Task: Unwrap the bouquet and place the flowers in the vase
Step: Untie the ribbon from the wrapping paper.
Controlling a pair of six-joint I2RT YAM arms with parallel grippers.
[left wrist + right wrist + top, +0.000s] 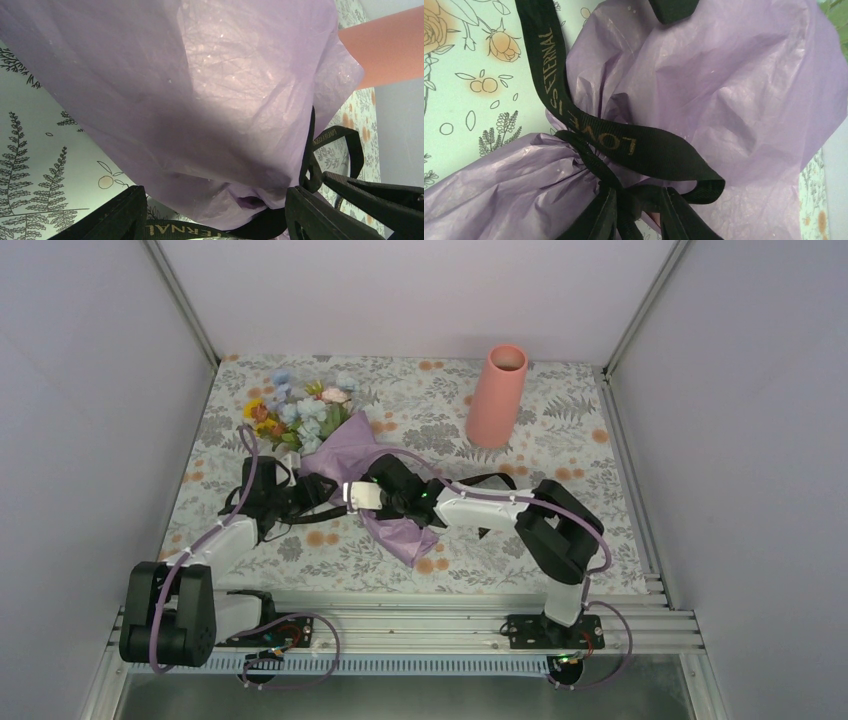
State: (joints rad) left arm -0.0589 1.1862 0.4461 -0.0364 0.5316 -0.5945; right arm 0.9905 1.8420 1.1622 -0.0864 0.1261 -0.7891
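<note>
One bouquet (345, 452) lay centre-left on the desk (570, 455), its blooms toward the upper left. The vase (495, 395) stood upright, well apart at upper right. The left end effector (215, 220) was partly open with lilac wrap bulging between its fingers, while the right end effector (636, 220), narrowly parted, straddled the knot of the black ribbon (644, 147) at the bouquet's waist.
</note>
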